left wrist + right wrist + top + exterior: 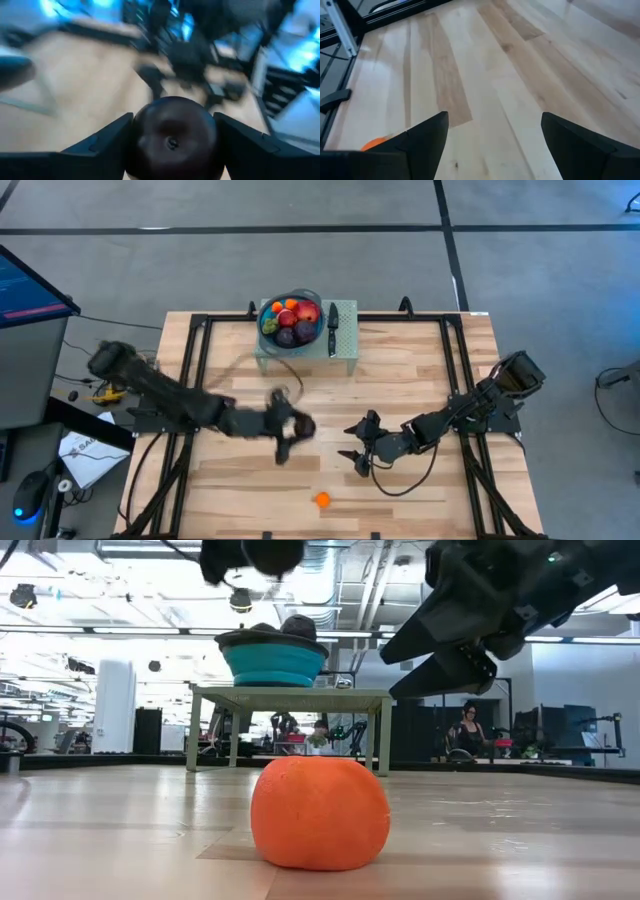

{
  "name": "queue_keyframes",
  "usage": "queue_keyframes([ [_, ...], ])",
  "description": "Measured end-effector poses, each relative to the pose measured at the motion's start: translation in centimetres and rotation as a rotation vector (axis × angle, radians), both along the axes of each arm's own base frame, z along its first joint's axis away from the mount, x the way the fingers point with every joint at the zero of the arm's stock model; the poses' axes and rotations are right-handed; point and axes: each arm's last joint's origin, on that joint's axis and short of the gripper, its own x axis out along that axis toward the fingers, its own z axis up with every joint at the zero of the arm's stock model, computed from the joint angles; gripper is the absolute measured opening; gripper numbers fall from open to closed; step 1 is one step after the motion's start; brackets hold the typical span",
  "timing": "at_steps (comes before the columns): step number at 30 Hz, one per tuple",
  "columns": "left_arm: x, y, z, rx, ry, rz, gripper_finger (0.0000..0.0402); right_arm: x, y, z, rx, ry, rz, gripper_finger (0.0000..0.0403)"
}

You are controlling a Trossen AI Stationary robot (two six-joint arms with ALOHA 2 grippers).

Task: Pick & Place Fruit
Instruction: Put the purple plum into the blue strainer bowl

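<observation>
A dark purple fruit [172, 137] sits between the fingers of my left gripper [290, 430], which is shut on it above the middle of the table; in the low view the left gripper [250, 555] shows at the top edge. An orange fruit [321, 500] lies on the wood near the front edge, large in the low view as the orange fruit [320, 812]. Several more fruits fill the blue bowl [271, 308] on a small pale green stand [348, 352] at the far middle. My right gripper [358, 445] stands open right of centre, holding nothing. My left gripper pinches the dark purple fruit by two opposite sides [141, 135] between its two fingers. The fingers come from the table's left, slanting a little downward. The round fruit fills the gap between them, a small dimple [172, 144] facing the camera, and is lifted clear of the table.
A black-handled knife [332, 330] lies on the stand beside the bowl. Black frame rails [190, 370] run along the table's left and right sides. Bare wood [485, 90] lies ahead of the right gripper, the orange fruit [375, 143] off to one side.
</observation>
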Motion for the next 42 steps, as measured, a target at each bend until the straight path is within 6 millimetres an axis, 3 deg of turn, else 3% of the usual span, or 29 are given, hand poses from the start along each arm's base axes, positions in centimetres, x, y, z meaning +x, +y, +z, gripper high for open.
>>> queue_keyframes([
  [5,-1.9,6.1,6.7,0.093,-0.093,0.208,0.0252,0.3,-0.7,0.0,-0.002,-0.001,-0.022,0.0312],
  [8,-2.9,10.6,8.5,0.157,-0.089,0.309,0.0252,0.5,-1.0,0.1,-0.009,-0.006,-0.029,0.0312],
  [16,-5.4,21.0,8.8,0.178,-0.062,0.505,0.0253,1.2,-2.2,0.3,0.002,-0.034,-0.072,0.0312],
  [22,-6.8,26.7,7.1,0.114,-0.005,0.560,0.0254,1.6,-3.2,0.3,0.019,-0.031,-0.082,0.0312],
  [30,-5.6,30.4,4.1,0.064,0.047,0.547,0.0257,1.9,-3.9,0.4,0.049,-0.037,-0.098,0.0312],
  [42,-5.0,30.7,3.4,0.037,0.056,0.521,0.0289,1.9,-3.9,0.4,0.062,-0.046,-0.103,0.0312],
])
